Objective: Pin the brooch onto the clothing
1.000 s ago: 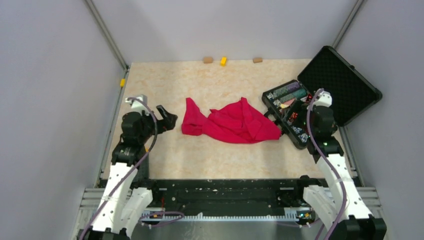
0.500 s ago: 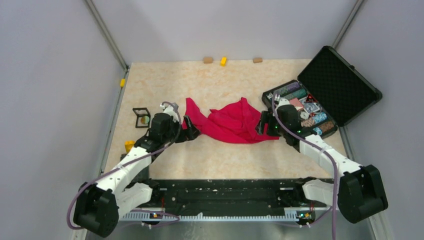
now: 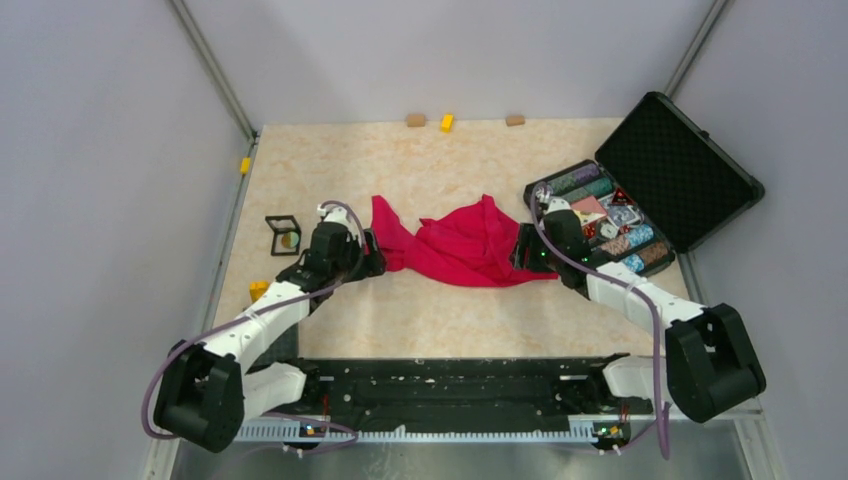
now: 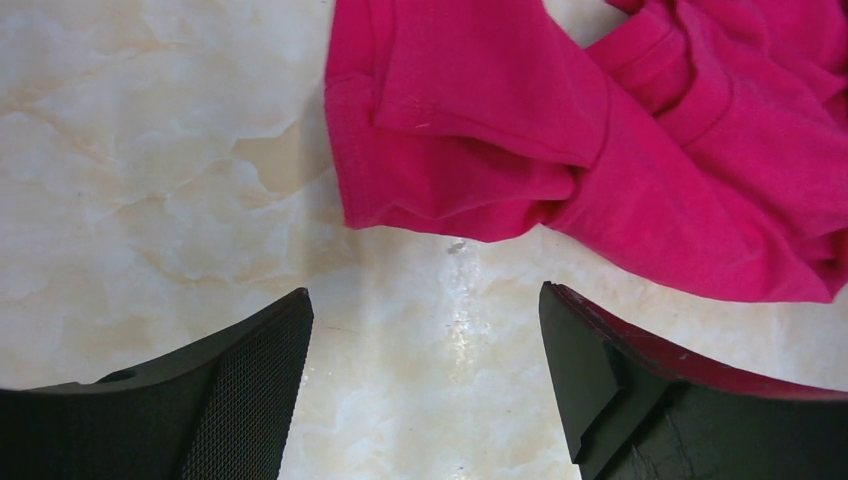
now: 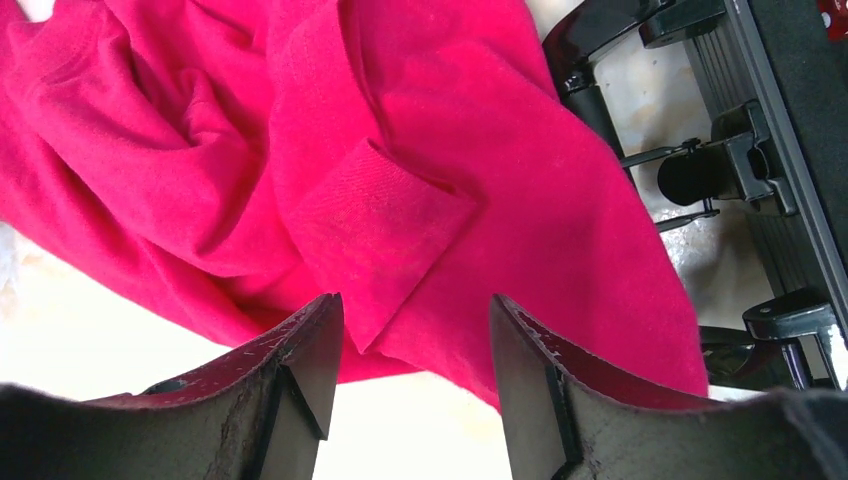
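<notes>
The red T-shirt lies crumpled in the middle of the table. The brooch, a tiny round greenish-tan badge, sits in a small black square frame left of the shirt, behind my left arm. My left gripper is open and empty, low over bare table just short of the shirt's left sleeve; its open jaws hold nothing. My right gripper is half open at the shirt's right edge; in the right wrist view its jaws straddle the fabric hem and are closing on it.
An open black case of colourful trinkets stands at the right, its latches close beside my right gripper. A small yellow piece lies near my left arm. Small blocks line the back edge.
Both arms have swung in from the sides to the shirt's two ends, uncovering the brooch frame. In the last half second they only crept slightly closer to the fabric.
</notes>
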Action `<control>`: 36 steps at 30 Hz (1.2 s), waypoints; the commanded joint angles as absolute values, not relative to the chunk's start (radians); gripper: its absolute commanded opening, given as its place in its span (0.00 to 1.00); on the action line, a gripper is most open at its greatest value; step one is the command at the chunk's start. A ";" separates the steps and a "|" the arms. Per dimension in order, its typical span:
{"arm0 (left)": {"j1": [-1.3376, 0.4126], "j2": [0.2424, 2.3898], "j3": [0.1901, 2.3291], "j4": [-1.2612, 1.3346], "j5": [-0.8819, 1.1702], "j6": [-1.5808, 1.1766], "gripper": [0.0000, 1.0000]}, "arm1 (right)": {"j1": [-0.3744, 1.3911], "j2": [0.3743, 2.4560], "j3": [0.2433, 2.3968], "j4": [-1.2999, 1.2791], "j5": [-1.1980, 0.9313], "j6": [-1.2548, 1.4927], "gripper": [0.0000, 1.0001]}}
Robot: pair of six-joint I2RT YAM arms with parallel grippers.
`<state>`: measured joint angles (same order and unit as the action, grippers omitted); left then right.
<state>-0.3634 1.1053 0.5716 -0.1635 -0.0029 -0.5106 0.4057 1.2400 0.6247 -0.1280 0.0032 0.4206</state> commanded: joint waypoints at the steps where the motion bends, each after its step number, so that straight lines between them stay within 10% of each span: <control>1: -0.343 1.141 0.623 -0.161 -0.073 -0.479 0.87 | 0.417 1.272 0.663 -0.047 0.034 0.420 0.56; 36: -0.189 1.408 0.674 -0.021 0.146 -0.525 0.54 | 0.417 1.457 0.736 0.039 0.081 0.402 0.39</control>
